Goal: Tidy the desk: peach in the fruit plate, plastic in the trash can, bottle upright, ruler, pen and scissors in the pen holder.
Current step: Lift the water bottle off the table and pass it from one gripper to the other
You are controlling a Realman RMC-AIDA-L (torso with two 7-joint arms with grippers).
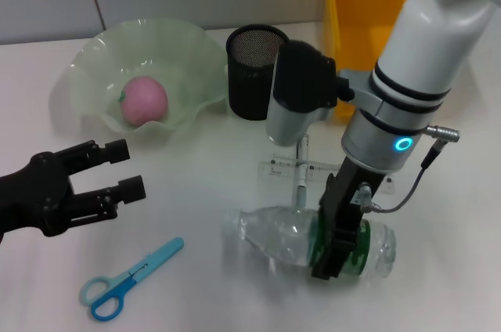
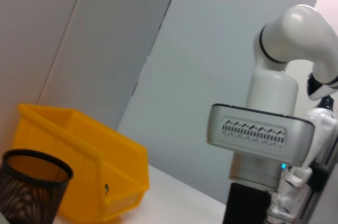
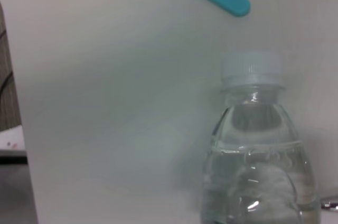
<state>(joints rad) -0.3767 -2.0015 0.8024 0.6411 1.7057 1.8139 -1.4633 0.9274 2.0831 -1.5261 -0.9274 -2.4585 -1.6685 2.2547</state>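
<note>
Currently the step in hand looks like righting the clear plastic water bottle with the green label [image 1: 313, 239], which lies on its side on the white tabletop [image 1: 196, 191], white cap toward the robot's left. Right end effector [image 1: 338, 247] is down over the labelled body, dark fingers straddling it; they are still open, not yet clamped on the bottle. Right wrist view shows the white screw cap [image 3: 250, 68] and shoulder square ahead, so the open gripper seems aligned with the bottle's long axis.

Left end effector [image 1: 117, 169] hovers above the tabletop at the robot's left, fingers apart, holding nothing.

Other items: pink peach [image 1: 143, 101] already sits in the pale green wavy-edged fruit plate [image 1: 94, 58]. Black mesh pen holder [image 1: 255, 72] stands beside the plate, nothing visibly in it. Transparent ruler [image 1: 283, 169] and a slim pen [image 1: 300, 187] lie just behind the bottle, the pen partly under the arm. Blue-handled scissors [image 1: 125, 281] lie in front of the left end effector. Yellow plastic bin [image 1: 362, 11] is at the back.

Notes for doing it well:
- Lift slightly before rotating so the base does not drag over ruler or pen.
- Swing cap upward, set the base flat on bare tabletop away from the scissors.
- Water inside will slosh; rotate slowly and release only once it stands steady.
</note>
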